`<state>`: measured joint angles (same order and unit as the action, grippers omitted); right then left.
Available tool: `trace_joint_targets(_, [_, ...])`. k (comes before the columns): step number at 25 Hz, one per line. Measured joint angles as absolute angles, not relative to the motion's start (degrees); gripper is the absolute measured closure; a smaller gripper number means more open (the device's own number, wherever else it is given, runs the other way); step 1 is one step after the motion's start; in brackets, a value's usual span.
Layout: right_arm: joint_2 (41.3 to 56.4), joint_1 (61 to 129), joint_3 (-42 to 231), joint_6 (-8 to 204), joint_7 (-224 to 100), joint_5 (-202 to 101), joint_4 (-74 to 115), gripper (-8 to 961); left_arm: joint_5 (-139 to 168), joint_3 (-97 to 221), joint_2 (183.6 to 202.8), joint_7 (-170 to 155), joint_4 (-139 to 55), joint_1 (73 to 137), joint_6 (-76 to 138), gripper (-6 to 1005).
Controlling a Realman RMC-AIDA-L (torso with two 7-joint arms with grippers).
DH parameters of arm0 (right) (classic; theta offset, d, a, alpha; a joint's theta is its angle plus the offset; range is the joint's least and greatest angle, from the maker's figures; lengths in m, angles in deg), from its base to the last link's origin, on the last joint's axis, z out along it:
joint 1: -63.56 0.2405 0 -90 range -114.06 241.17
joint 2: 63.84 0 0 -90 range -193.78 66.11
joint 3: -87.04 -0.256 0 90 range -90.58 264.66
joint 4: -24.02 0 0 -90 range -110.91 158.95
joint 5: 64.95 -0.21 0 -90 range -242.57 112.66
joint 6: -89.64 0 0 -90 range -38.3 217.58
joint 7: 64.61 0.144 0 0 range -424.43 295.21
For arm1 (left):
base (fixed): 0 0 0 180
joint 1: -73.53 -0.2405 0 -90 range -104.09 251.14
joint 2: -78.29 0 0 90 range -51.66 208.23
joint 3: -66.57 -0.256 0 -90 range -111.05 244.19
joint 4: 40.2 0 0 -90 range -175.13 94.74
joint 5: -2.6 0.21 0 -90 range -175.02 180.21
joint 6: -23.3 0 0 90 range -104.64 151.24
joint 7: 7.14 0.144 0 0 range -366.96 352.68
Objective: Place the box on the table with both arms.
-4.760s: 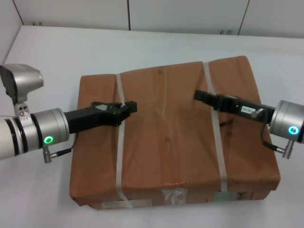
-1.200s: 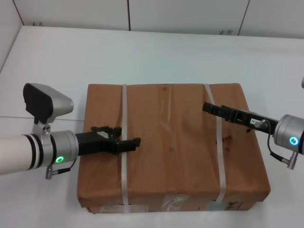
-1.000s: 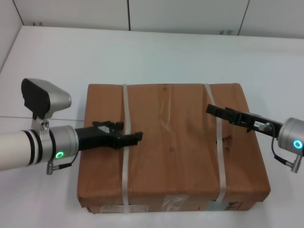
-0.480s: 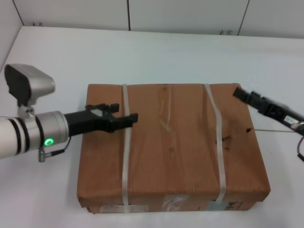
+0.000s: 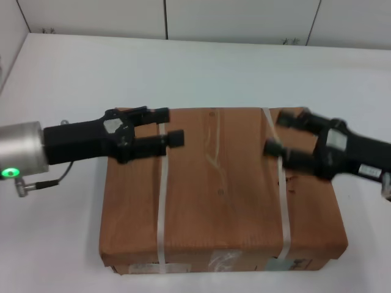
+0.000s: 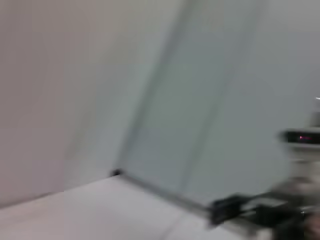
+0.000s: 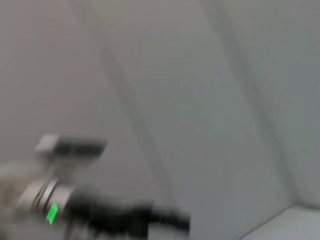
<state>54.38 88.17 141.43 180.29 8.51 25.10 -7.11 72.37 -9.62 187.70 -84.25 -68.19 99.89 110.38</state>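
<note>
The brown box (image 5: 220, 201) lies flat on the white table (image 5: 201, 67), bound by two pale straps, one on the left (image 5: 161, 207) and one on the right (image 5: 282, 201). Tape and labels show on its front edge. My left gripper (image 5: 165, 126) hovers over the box's far left part near the left strap, open and empty. My right gripper (image 5: 280, 133) hovers over the far right part near the right strap, open and empty. Both wrist views are blurred and show walls. The left wrist view shows the other arm's black gripper (image 6: 240, 210). The right wrist view shows the left arm with its green light (image 7: 51, 213).
Bare white tabletop surrounds the box on all sides. A pale panelled wall (image 5: 244, 18) stands along the table's far edge.
Both grippers have let go of the straps, risen off the box and rolled so both fingers of each show. The right one swung back in over the box. The box has come down flat.
</note>
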Motion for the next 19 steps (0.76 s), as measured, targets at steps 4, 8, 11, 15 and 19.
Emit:
trace_joint_targets(4, [54.37, 88.27, 141.44, 185.88, 8.22, 31.30, -12.65, 114, 72.58, -9.94, 186.09, -79.04, -68.22, 100.48, 121.91, 220])
trace_joint_targets(8, [54.37, 88.30, 141.04, 189.37, 7.92, 31.50, -13.35, 114, 72.64, -9.72, 186.08, -76.42, -68.24, 100.45, 124.57, 220])
trace_joint_targets(11, [54.38, 88.30, 140.93, 191.48, 7.82, 31.32, -13.77, 114, 72.66, -9.67, 186.41, -74.45, -68.24, 99.93, 124.59, 220])
trace_joint_targets(15, [54.44, 88.37, 141.05, 192.36, 7.80, 31.28, -14.94, 114, 72.69, -9.65, 186.63, -73.29, -67.82, 99.55, 124.34, 220])
trace_joint_targets(19, [54.52, 88.52, 141.33, 192.44, 7.79, 31.38, -15.20, 114, 72.71, -9.63, 186.78, -73.18, -67.73, 99.53, 124.26, 220])
